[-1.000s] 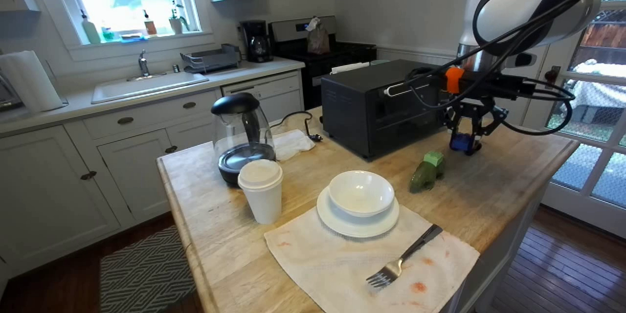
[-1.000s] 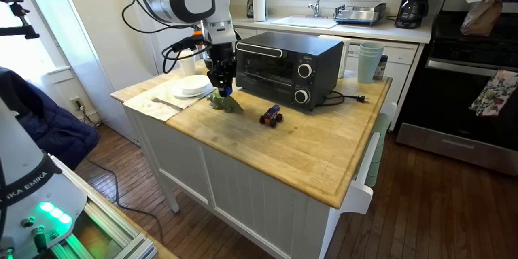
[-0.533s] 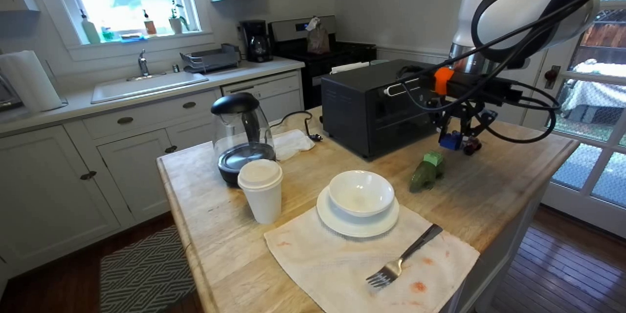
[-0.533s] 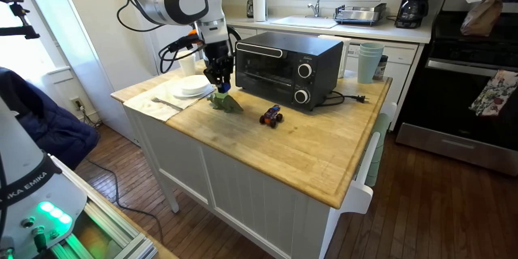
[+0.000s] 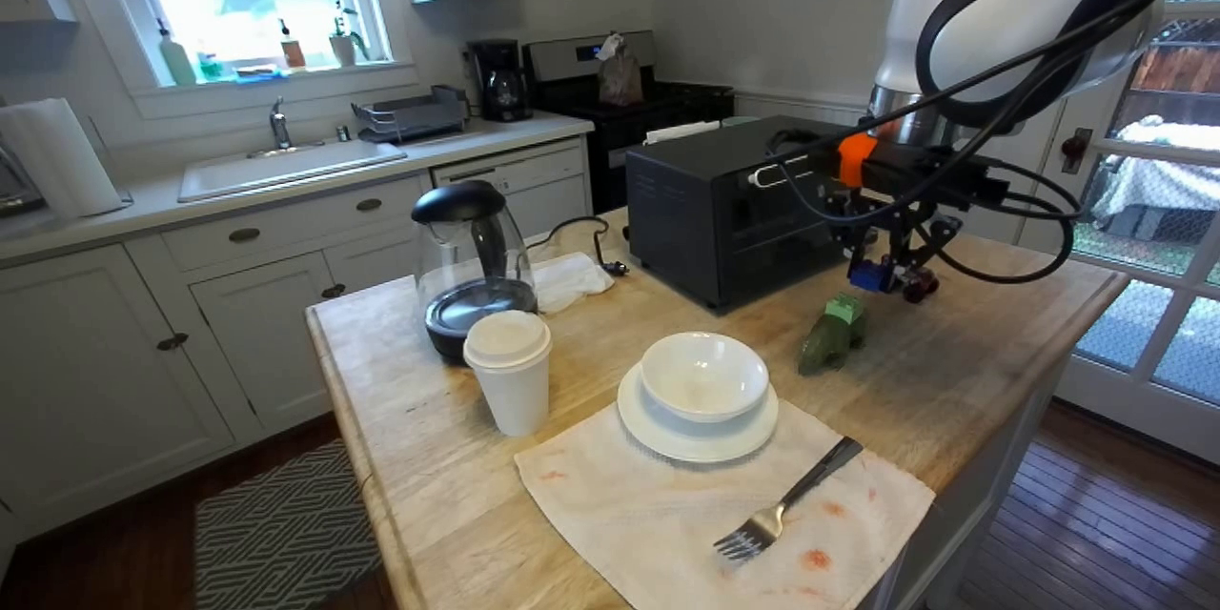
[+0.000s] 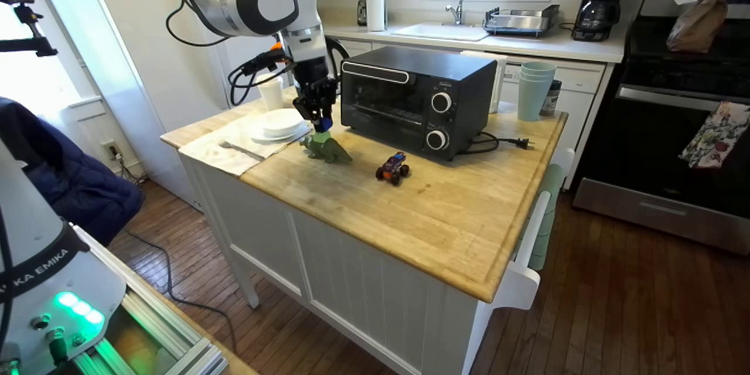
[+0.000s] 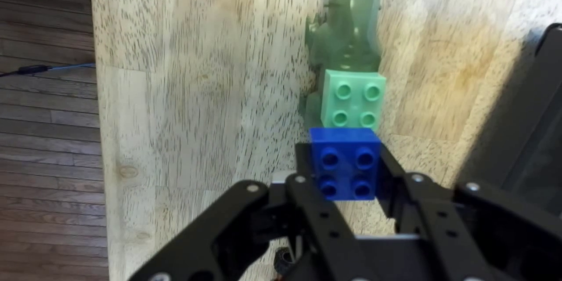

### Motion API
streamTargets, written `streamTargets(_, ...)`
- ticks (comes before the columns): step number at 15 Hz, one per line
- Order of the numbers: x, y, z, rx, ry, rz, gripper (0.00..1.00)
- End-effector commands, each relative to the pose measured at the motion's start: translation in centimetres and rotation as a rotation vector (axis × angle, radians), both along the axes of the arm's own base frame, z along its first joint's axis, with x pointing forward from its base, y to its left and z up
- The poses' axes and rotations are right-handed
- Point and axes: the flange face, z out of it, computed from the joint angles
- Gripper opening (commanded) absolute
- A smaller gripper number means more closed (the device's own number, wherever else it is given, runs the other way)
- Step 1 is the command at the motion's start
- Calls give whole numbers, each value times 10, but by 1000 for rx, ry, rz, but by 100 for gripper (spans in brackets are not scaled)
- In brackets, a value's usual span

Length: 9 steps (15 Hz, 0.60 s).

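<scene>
We see the claw (image 7: 345, 160) grasping a blue two-by-two toy brick (image 7: 346, 166), its fingers (image 7: 304, 157) pressed against two opposite sides. The brick hangs above the wooden-topped kitchen island (image 7: 197, 96), and at twelve o'clock from it in the wrist view we find a mint-green two-by-two brick (image 7: 353, 99), which sits on the back of a green toy dinosaur (image 7: 353, 30). In that view a black wheel (image 7: 284, 260) also shows at seven o'clock, partly hidden by the claw; it belongs to a toy monster truck (image 6: 392, 168), which we see in an exterior view standing at four o'clock from the claw. There too, we have a black toaster oven (image 6: 410, 102) just short of three o'clock. In an exterior view we spot a white bowl (image 5: 705, 376) resting on a white plate (image 5: 696, 443) at eight o'clock from the claw, both on a red-spotted cloth napkin (image 5: 620, 505), with a dark-handled fork (image 5: 799, 490) toward seven o'clock on the same cloth. Beyond these, a lidded white paper cup (image 5: 510, 376) stands between eight and nine o'clock and a glass electric kettle (image 5: 457, 257) at nine. Farthest out, in an exterior view, we make out a stack of teal tumblers (image 6: 534, 94) just short of three o'clock and a black coffee maker (image 6: 597, 9) near two.
</scene>
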Motion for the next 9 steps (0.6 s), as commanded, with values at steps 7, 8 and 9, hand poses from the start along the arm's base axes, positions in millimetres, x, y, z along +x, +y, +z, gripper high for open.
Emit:
streamTargets(7,3,5,-3,20,10,-6,11)
streamTargets(8,3,6,-3,23,7,-4,11)
streamTargets(9,4,7,-3,24,8,-5,11)
